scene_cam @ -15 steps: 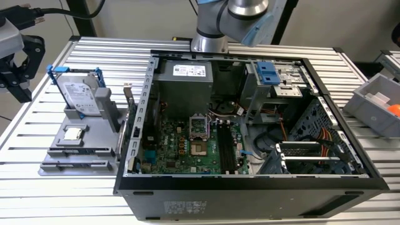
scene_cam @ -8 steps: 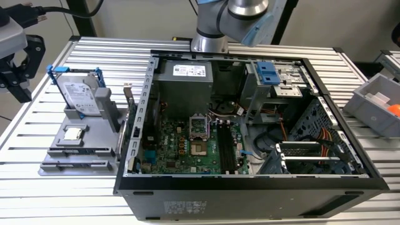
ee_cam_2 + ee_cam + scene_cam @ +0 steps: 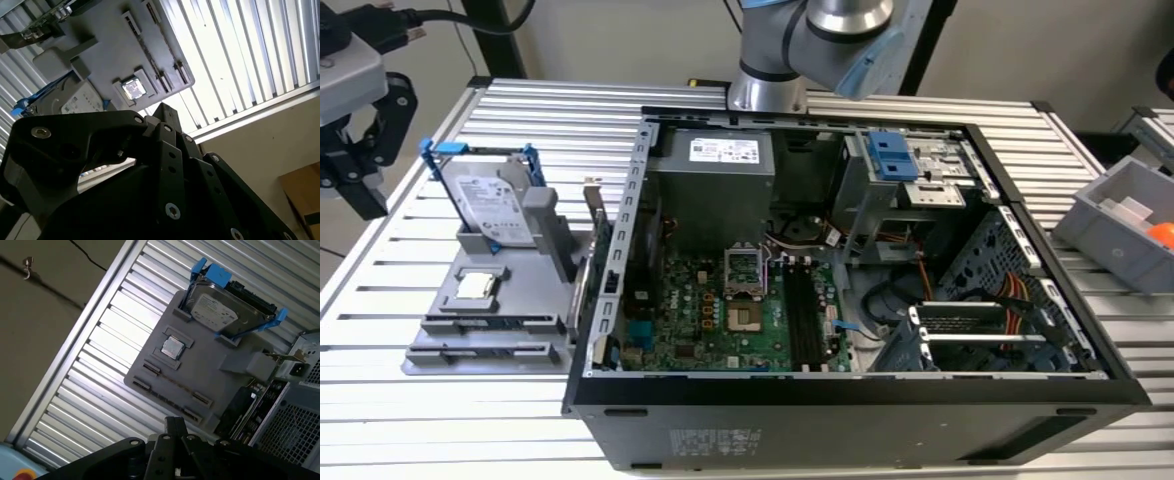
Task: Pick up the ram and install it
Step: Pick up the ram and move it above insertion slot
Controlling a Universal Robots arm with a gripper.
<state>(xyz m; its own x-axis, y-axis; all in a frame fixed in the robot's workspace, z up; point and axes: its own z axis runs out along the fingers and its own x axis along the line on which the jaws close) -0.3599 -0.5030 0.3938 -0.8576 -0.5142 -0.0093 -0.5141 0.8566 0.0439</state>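
You will find the ram [image 3: 172,385] seated edge-on in a slot of the grey fixture [image 3: 205,370], just beside the processor chip [image 3: 172,347], outside the computer case [image 3: 854,410]. The gripper [image 3: 354,185] hangs at the exterior view's left, apart from the fixture; its claw is closed

We find white printed labels on the power supply [image 3: 715,190], the hard drive [image 3: 499,206] and the case's outer wall [image 3: 854,428] in the exterior view; no word, number or sign on them can be read.
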